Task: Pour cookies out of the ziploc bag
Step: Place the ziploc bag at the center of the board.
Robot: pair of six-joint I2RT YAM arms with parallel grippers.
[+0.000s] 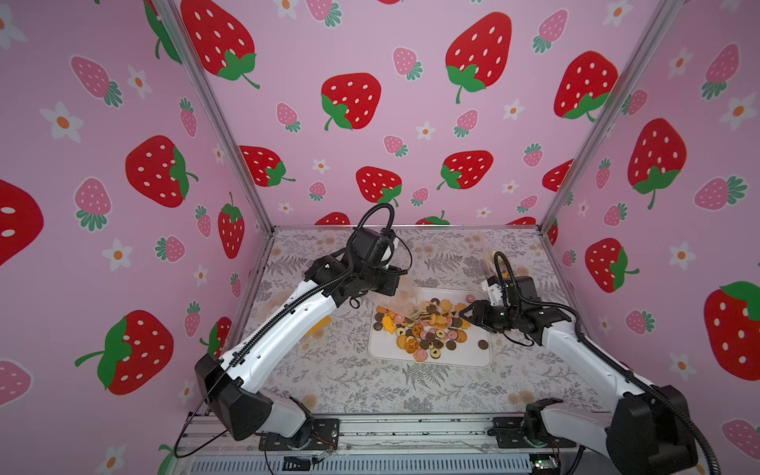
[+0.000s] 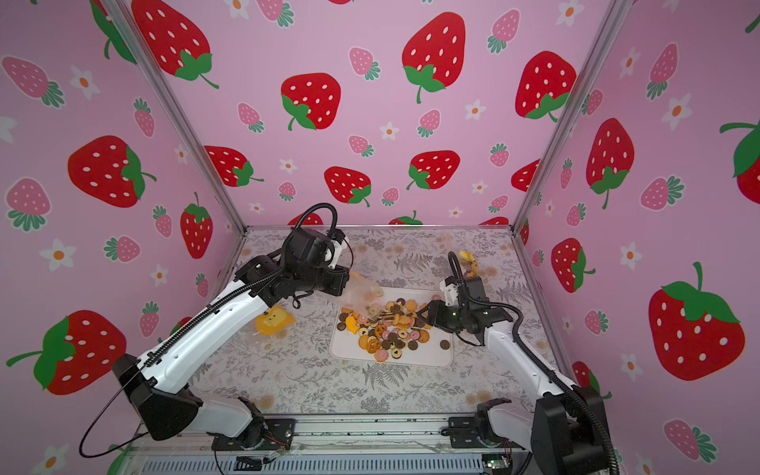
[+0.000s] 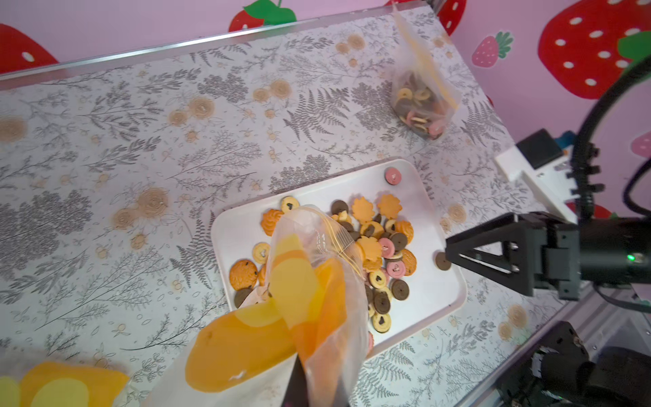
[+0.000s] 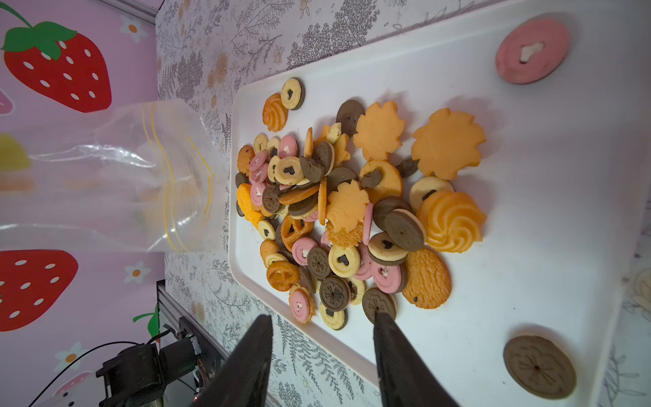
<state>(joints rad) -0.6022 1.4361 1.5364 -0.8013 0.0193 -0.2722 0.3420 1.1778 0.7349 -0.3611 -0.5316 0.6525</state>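
Over tray [image 4: 528, 211] edge: left claw [image 2: 345, 283] clamped on ziploc bag [image 4: 123, 176]; right claw [image 4: 321, 317] apart, empty, beside cookies [image 4: 334, 211].

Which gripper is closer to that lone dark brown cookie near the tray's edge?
Right. The right gripper hovers open near the lone dark brown cookie, on the same side of the tray. The left gripper is across the cookie pile, shut on the ziploc bag.

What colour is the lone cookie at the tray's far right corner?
The lone cookie is pink with a pale centre; the right wrist view shows it best.
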